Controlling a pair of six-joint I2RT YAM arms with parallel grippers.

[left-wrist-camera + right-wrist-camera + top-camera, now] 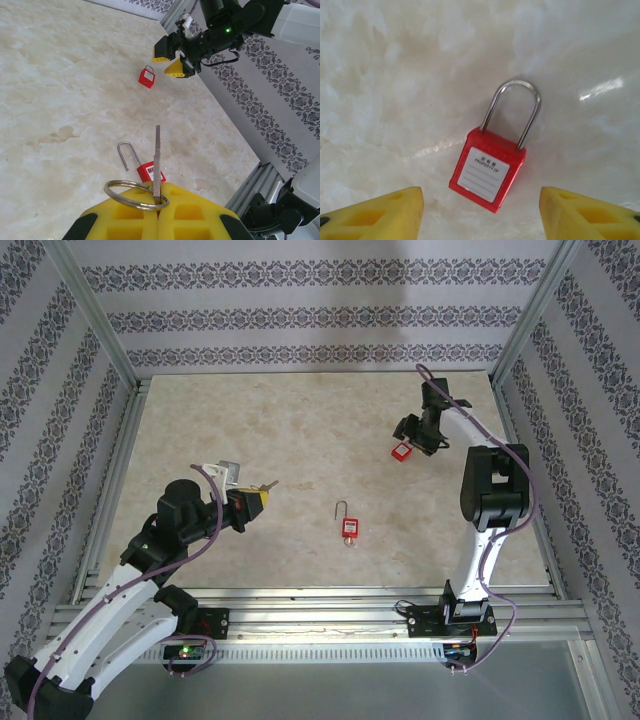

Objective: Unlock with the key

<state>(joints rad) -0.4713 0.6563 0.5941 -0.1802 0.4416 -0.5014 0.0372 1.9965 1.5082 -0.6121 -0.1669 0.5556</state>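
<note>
One red padlock (487,170), between parted right fingers (380,215)

Marbled tabletop (300,440), patterned walls (320,310), aluminium frame (320,602)

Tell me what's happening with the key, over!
Left gripper: jaws shut on key. Right gripper: jaws open over far padlock, not touching. Second padlock mid-table. Nothing blocking.

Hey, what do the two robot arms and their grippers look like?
The left arm and right arm have white curved links with black joints. A thin purple cable loops along each. The left gripper and right gripper have chunky yellow fingers with moulded recesses.
</note>
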